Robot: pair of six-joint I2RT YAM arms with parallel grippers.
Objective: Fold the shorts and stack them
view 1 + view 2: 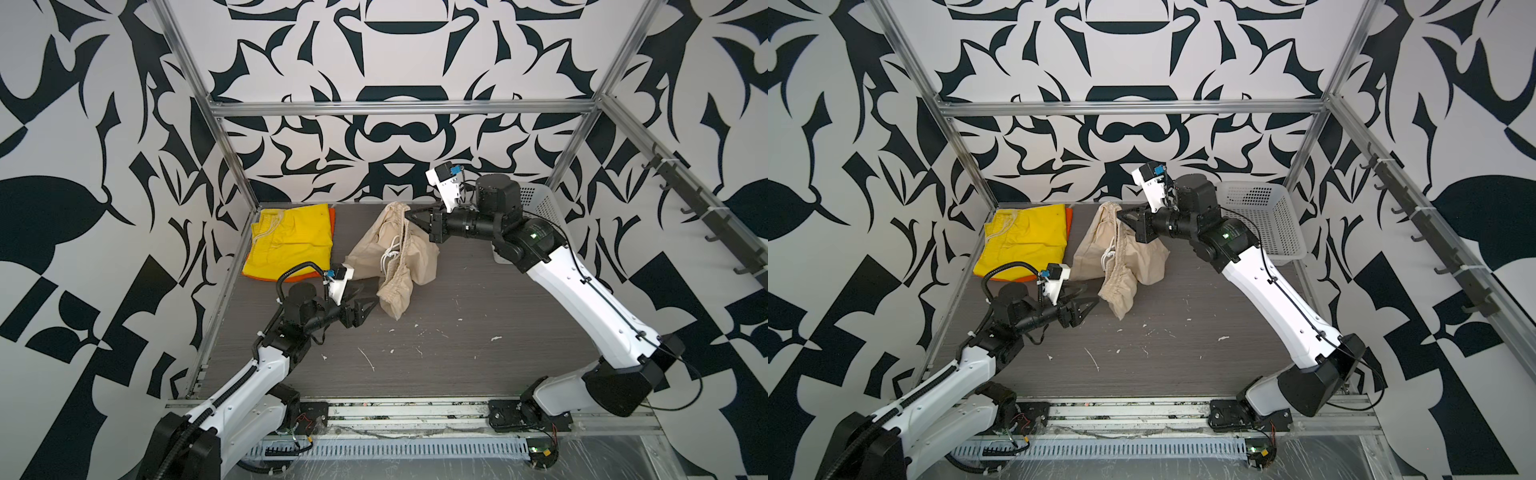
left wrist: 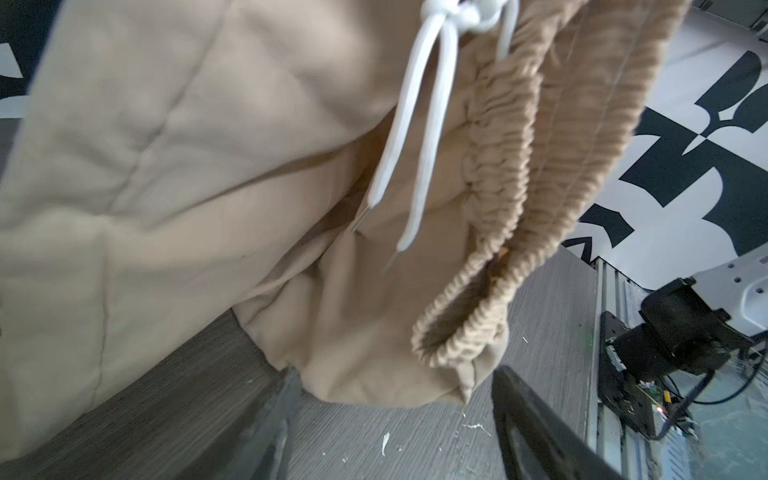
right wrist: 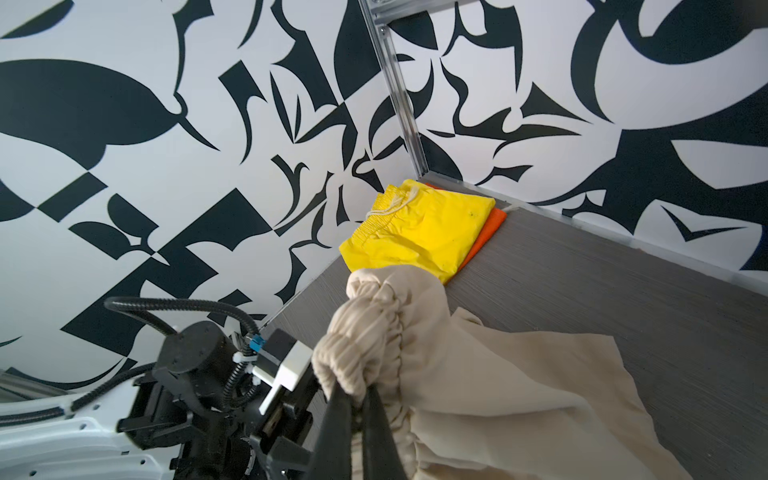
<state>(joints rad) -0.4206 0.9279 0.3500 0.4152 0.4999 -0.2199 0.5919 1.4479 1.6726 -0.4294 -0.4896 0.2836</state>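
Note:
The beige shorts (image 1: pixel 386 249) (image 1: pixel 1121 257) hang by their gathered waistband from my right gripper (image 1: pixel 409 216) (image 3: pixel 357 390), which is shut on that band above the table's back middle. Their lower end rests crumpled on the table (image 1: pixel 457 353), and the white drawstring (image 2: pixel 415 145) dangles. My left gripper (image 1: pixel 368 305) (image 2: pixel 395 415) is open, low over the table, with its jaws just to the left of the lower part of the beige shorts (image 2: pixel 208 166). In the back left corner the yellow shorts (image 1: pixel 291 241) (image 3: pixel 419 232) lie folded on the orange shorts (image 1: pixel 332 216) (image 3: pixel 486 232).
A white perforated basket (image 1: pixel 1258 216) stands at the back right behind the right arm. Metal frame posts and patterned walls close in the table on three sides. White flecks dot the grey table in front of the shorts.

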